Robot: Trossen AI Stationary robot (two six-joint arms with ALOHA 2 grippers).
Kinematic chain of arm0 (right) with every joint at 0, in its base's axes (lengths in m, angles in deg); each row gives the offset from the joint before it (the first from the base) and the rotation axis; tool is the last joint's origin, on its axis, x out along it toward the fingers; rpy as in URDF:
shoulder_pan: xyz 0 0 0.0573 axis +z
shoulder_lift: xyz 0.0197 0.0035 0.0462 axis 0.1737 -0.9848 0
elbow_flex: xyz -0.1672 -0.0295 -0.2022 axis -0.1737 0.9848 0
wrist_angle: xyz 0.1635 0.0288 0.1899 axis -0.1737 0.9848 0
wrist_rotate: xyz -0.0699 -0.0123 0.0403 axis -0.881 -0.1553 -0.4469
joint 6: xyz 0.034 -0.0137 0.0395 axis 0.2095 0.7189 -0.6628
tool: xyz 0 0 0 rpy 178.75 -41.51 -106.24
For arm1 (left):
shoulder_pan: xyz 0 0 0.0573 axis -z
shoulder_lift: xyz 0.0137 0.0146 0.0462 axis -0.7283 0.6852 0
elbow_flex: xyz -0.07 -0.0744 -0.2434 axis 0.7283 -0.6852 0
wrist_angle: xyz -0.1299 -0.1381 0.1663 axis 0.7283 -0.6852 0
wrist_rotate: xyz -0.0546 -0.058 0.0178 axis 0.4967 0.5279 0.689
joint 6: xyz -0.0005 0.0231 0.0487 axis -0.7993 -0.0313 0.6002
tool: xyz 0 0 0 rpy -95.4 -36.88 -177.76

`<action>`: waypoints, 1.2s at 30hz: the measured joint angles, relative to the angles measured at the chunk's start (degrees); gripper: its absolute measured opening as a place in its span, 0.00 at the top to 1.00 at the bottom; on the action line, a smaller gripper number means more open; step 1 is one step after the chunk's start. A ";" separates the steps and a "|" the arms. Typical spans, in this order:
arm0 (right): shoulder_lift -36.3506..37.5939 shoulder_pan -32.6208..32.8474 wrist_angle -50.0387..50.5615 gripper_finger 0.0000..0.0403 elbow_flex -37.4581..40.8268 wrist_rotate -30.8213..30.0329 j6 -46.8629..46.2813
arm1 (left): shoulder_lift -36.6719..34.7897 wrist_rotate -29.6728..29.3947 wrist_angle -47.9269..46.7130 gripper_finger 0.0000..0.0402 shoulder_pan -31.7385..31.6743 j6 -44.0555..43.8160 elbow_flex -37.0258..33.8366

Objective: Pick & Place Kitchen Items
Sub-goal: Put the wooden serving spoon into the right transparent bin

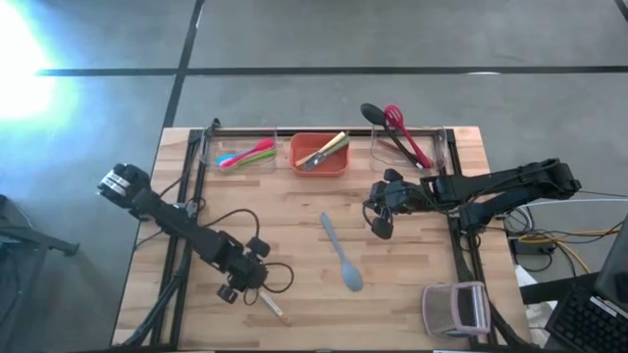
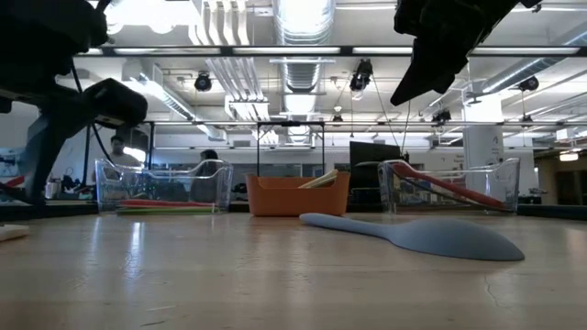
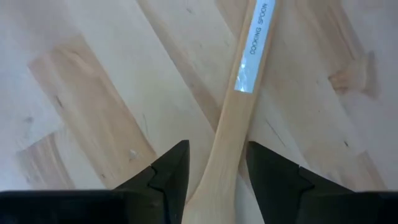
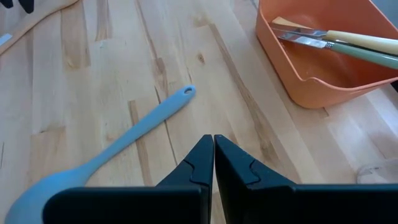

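A pale wooden spoon (image 3: pixel 245 93), labelled COOKING SPOON, lies on the table near its front edge. In the high view its handle (image 1: pixel 272 308) sticks out from under my left gripper (image 1: pixel 240 282), which is part open over it. A grey-blue spoon (image 1: pixel 341 253) lies flat at mid-table. My right gripper (image 1: pixel 381 221) hangs shut above the table, right of the blue spoon's handle end (image 4: pixel 186 92), touching nothing. At the far edge stand a clear bin (image 1: pixel 235 155) with pink, green and blue utensils, an orange bin (image 1: pixel 319 153) with a few utensils, and a clear bin (image 1: pixel 407 143) with red and black ones. My left gripper is over the wooden spoon's handle where it starts to widen (image 3: pixel 219 180), one finger (image 3: pixel 168 177) on each long side. The fingers come from above, slanting down, and are open across the handle. The spoon lies on the table, its end (image 2: pixel 9 233) flat on the wood.
A pinkish-grey basket-like holder (image 1: pixel 454 309) sits at the near right corner. Black cables (image 1: pixel 221 221) loop on the table beside the left arm. Dark frame rails run along the left and right table edges. Bare wood lies between the blue spoon and the bins.
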 joint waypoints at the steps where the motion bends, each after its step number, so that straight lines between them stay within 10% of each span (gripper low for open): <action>1: 0.00 0.00 0.00 0.98 0.00 0.00 0.00 | 0.17 0.27 0.06 0.60 0.00 -0.16 0.02; 36: 0.00 0.02 0.00 0.98 0.00 0.00 0.02 | 13.17 0.02 3.07 0.60 0.76 5.79 0.29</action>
